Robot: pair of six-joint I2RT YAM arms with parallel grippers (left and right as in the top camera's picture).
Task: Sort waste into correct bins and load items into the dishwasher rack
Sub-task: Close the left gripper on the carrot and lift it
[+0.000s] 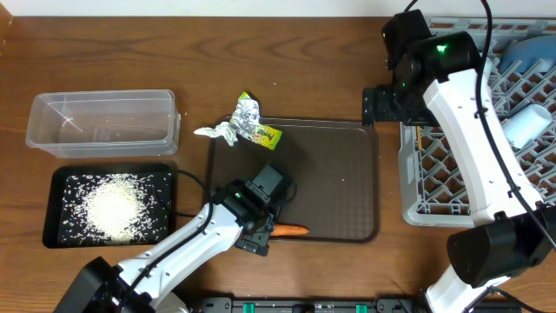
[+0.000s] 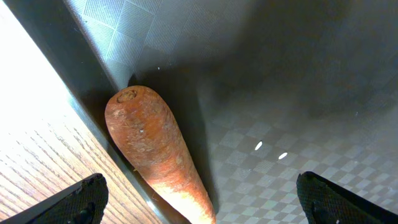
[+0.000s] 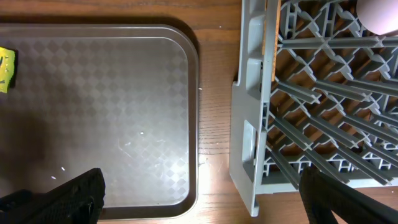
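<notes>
A small orange carrot (image 1: 293, 231) (image 2: 152, 149) lies inside the dark brown serving tray (image 1: 330, 187), against its front rim. My left gripper (image 1: 261, 236) (image 2: 202, 208) hovers open over it, one fingertip (image 2: 81, 202) above the wooden table, the other above the tray floor. Crumpled silver foil (image 1: 248, 110), a yellow-green wrapper (image 1: 266, 133) (image 3: 5, 68) and crumpled white paper (image 1: 213, 132) sit at the tray's far left corner. Rice (image 1: 113, 207) fills the black tray (image 1: 61, 178). My right gripper (image 1: 382, 104) (image 3: 199, 199) stands open between the brown tray and the grey rack (image 1: 413, 187) (image 3: 252, 124).
The clear tub (image 1: 100, 122) stands behind the black tray. In the rack sit a dark blue bowl (image 1: 530, 54) and a pale cup (image 1: 528, 127). A strip of bare wooden table (image 3: 214, 124) separates the brown tray (image 3: 124, 93) from the rack.
</notes>
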